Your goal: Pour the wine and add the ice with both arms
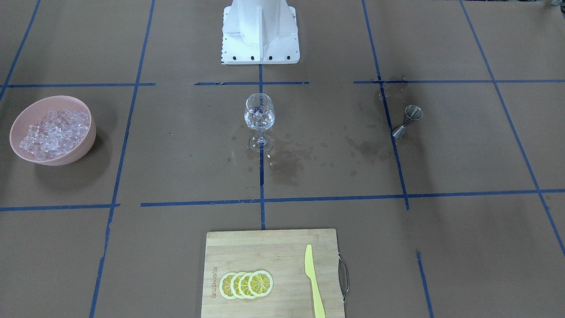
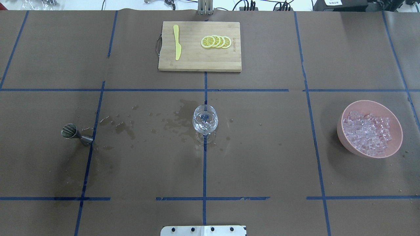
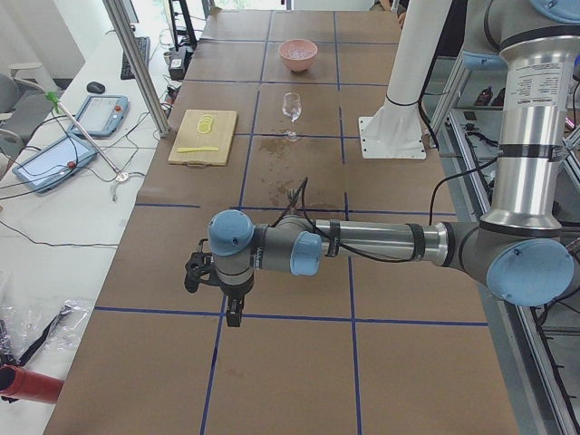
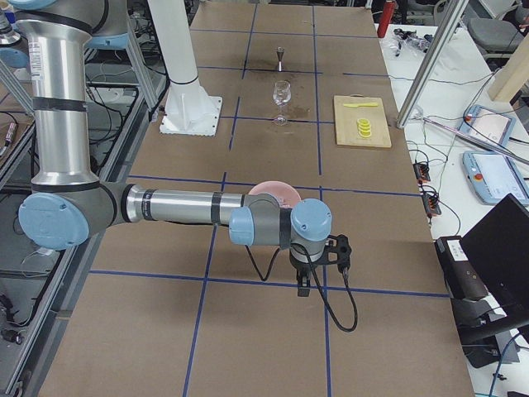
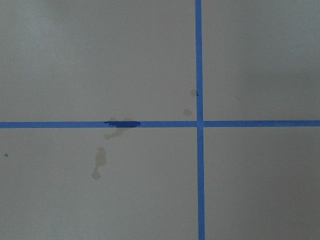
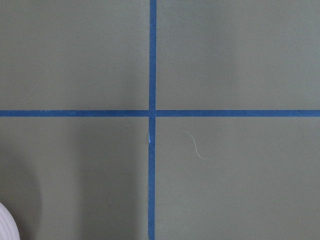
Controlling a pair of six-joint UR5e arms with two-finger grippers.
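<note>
Ice (image 2: 367, 132) fills a pink bowl (image 2: 343, 137) at the worktop's (image 2: 262, 157) right, and cubes also sit in the central glass (image 2: 204, 121). Left fingers (image 3: 234, 315) and right fingers (image 4: 302, 285) hang at opposite ends; I cannot tell how far open they are.

Silver arms (image 3: 381, 243), light-blue joint caps (image 3: 231, 234)

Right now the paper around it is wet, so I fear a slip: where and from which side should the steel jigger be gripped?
Probably the narrow waist of the jigger, between its two cones. It stands upright, so come in level from the robot's side; the flaring cones should stop slipping.
</note>
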